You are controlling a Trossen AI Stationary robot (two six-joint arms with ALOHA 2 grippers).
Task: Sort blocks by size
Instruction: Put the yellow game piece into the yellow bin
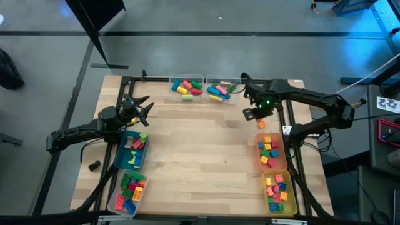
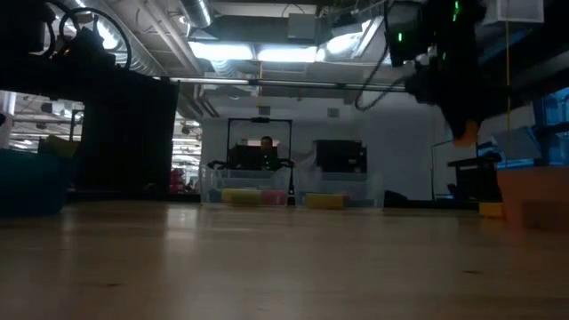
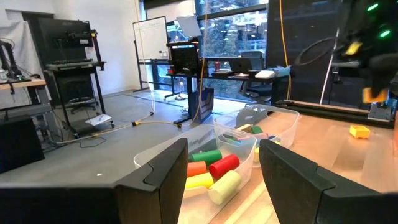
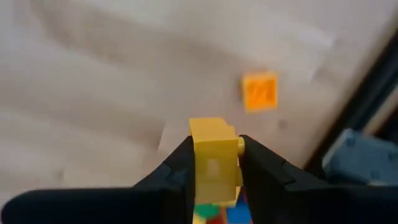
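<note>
The right pincer [image 4: 214, 163] is clenched on a yellow block [image 4: 214, 157], its two dark fingers pressing the block's sides in the right wrist view. In the high view this pincer [image 1: 255, 113] hangs over the upper right of the tabletop [image 1: 200, 156], just below the clear bins. A loose orange block [image 1: 261, 124] lies on the bare wood just beneath it, above the orange bin [image 1: 271, 152]; the right wrist view shows the same orange block [image 4: 259, 92] apart from the held one. In the low view the right pincer [image 2: 462, 129] sits high at the upper right, clear of the tabletop surface.

The left pincer [image 1: 139, 111] waits at the left side of the tabletop, above the blue bin [image 1: 132, 150], its fingers [image 3: 163, 174] spread apart and grasping nothing.

Most of the other blocks sit in bins. Two clear bins at the top centre, one on the left [image 1: 187, 87] and one on the right [image 1: 219, 89], hold longer pieces in red, yellow, green, blue and pink. The blue bin holds a few pieces. Below it a clear bin [image 1: 127, 193] at the lower left holds green, red and blue bricks. On the right edge, the orange bin carries small mixed blocks, and the yellow bin [image 1: 279, 193] below it carries more small ones.
</note>
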